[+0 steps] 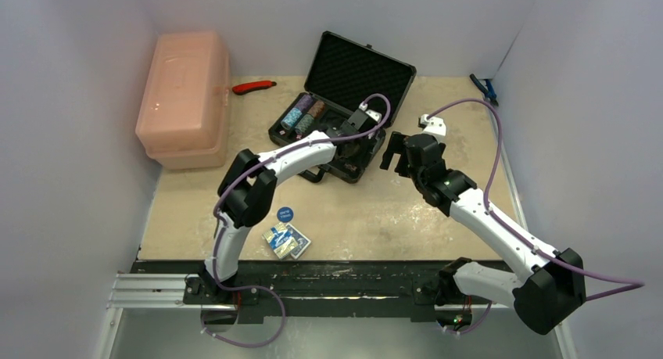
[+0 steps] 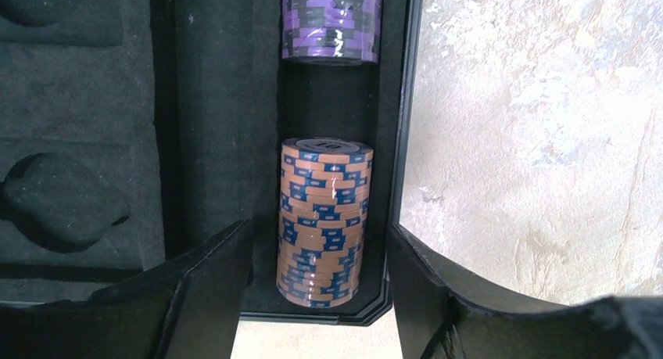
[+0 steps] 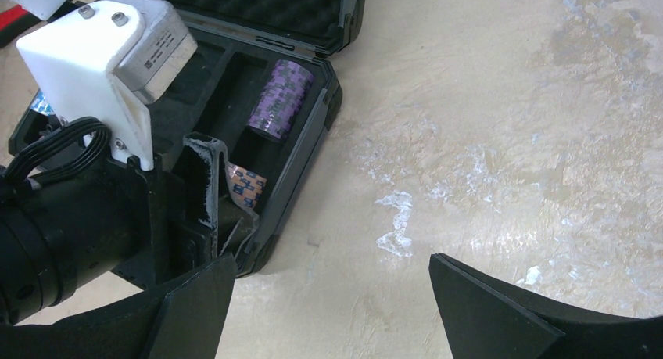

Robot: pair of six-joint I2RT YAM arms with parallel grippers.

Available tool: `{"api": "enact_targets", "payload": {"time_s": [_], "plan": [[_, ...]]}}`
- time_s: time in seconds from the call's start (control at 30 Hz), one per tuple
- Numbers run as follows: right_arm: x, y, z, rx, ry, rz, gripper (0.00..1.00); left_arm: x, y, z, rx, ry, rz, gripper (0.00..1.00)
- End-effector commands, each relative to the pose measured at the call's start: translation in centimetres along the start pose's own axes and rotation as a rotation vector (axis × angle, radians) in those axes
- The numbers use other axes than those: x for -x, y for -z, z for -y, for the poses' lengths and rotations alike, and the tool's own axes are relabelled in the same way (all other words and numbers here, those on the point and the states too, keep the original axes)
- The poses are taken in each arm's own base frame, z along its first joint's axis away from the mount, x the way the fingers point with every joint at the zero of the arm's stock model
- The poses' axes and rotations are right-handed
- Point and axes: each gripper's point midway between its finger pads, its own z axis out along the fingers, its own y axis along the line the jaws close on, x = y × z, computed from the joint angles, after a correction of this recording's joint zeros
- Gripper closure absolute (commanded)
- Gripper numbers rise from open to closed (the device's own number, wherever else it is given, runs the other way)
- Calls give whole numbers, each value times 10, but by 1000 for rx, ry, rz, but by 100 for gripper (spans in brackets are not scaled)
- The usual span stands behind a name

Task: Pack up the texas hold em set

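Your left gripper [image 2: 317, 245] is straddling orange chip stack [image 2: 324, 218] in case [image 2: 211, 101] slot, unclenched: retreat straight up, not nudging it. Right gripper [image 3: 330, 261] is hovering released beside case.

One case [image 1: 356, 70], one pink box [image 1: 184, 101], one blue disc [image 1: 286, 214], two card decks [image 1: 286, 241] and one red tool [image 1: 254, 86] were in view. One case channel held two chip stacks: one orange stack [image 2: 324, 218] and one purple stack [image 2: 331, 23]. Roughly four more stacks [image 1: 305, 115] lay at the other end, too small to count surely.

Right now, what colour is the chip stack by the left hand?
Orange poker chip stack, blue-marked; best in left wrist view.
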Motion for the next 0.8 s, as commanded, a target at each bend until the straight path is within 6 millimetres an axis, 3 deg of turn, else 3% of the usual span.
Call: {"api": "enact_targets", "payload": {"time_s": [0.0,0.23,0.5,0.77], "plan": [[9,3,-5,21,-19,35,1,33,36,-2,-3,30,128,38],[11,5,-6,26,-20,36,1,43,71,-19,38,47,224,26],[16,10,-13,74,-12,48,1,38,114,-52,149,76,284,8],[13,14,-28,162,14,27,1,21,164,-73,152,95,366,6]]}}
